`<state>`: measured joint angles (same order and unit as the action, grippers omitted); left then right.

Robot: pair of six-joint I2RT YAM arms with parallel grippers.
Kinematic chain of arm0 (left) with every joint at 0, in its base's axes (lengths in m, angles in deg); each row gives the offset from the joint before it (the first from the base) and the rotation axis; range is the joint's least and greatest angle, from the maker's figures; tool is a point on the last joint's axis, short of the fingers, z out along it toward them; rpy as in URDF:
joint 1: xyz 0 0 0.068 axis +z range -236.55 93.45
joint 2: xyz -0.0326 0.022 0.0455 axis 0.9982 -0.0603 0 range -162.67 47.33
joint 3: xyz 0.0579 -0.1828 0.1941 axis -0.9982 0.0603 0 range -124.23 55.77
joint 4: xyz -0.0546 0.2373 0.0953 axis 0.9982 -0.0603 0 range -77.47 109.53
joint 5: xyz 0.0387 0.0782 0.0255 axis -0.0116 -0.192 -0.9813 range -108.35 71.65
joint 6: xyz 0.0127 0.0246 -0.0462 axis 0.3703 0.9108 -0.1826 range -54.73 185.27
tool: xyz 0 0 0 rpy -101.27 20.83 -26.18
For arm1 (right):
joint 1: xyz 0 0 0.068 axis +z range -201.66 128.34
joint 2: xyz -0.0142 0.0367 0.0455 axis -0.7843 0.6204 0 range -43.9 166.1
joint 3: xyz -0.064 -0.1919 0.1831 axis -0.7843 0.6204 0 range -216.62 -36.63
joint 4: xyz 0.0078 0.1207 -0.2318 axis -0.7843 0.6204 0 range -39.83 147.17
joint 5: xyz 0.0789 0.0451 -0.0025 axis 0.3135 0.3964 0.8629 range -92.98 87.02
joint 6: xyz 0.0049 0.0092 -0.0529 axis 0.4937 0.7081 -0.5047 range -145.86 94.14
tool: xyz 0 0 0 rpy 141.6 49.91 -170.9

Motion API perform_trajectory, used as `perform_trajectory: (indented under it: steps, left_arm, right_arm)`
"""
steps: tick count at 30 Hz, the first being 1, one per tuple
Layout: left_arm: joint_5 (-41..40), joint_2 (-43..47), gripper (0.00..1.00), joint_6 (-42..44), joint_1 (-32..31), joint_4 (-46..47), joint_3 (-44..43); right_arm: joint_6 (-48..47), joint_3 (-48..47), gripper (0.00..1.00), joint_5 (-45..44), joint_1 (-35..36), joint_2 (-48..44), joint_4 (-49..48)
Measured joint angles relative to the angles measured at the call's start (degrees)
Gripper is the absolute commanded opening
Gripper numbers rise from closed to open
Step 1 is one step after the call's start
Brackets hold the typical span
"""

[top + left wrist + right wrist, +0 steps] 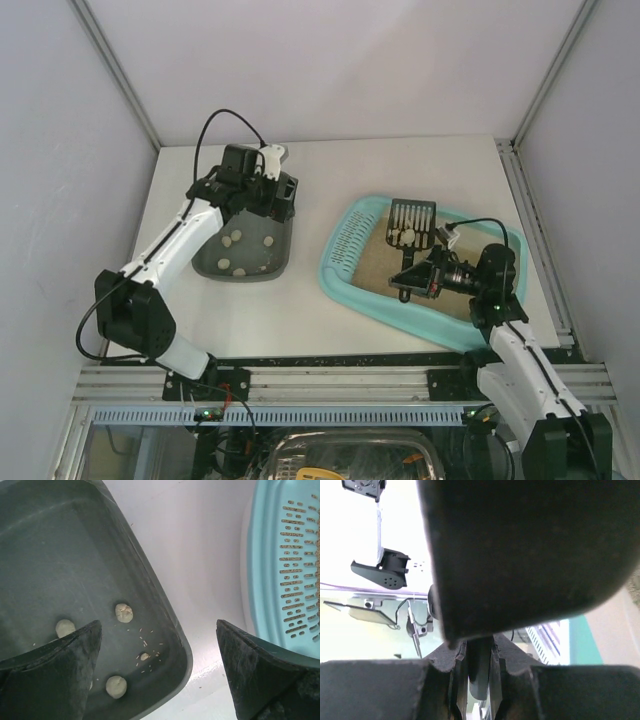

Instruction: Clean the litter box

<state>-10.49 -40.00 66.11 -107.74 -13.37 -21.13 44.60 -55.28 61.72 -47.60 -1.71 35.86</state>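
On a white table (300, 320), seen from above, the turquoise litter box (348, 243) lies to the right of centre. Its slotted grille is at the left end and tan litter fills the rest. Just to its left, with a strip of bare table between, sits a smaller dark grey-green tray (278, 250).

The left gripper (275, 195) hangs above the tray's far right corner. Its fingers (60, 670) are spread wide and hold nothing. In the left wrist view, one finger is over the tray and the other over the litter box's rim.

The right gripper (412, 275) is over the litter box, clamped on the handle of a black slotted scoop (411, 222). The scoop's head is near the far rim and carries a few pale clumps. Several pale round clumps (124, 613) and scattered grains lie in the dark tray.
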Motion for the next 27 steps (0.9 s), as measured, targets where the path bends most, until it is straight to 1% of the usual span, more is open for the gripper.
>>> perform_trajectory:
  steps: [2,5,9,14,18,23,27]
  left_arm:
    - [-0.3,-0.7,1.00,0.9,0.0,-2.4,-2.4]
    - [-1.2,-1.8,1.00,1.8,0.0,-4.6,-4.6]
    - [-1.5,-2.1,1.00,1.9,0.6,-5.9,-4.6]
    - [1.9,-2.1,1.00,1.1,3.5,-5.8,-4.6]
    - [4.9,-2.1,1.00,-1.5,9.7,-5.2,-4.6]
    - [9.7,-2.1,1.00,-6.5,17.4,-5.0,-6.5]
    - [13.3,-1.6,1.00,-8.9,22.2,-4.5,-7.0]
  right_arm:
    - [-0.6,-0.7,0.00,1.2,-0.4,0.3,1.8]
    - [-1.5,-0.7,0.00,1.2,-5.5,-0.6,4.0]
    - [-2.5,-0.7,0.00,1.8,-4.7,-0.3,7.1]
    - [-3.2,-1.4,0.00,2.0,-5.2,-0.6,9.7]
    - [-3.8,-2.8,0.00,2.0,-5.0,-0.7,11.2]
    - [-5.3,-5.2,0.00,1.2,-2.4,0.7,13.5]
    - [-5.2,-6.3,0.00,-0.2,2.4,4.0,12.4]
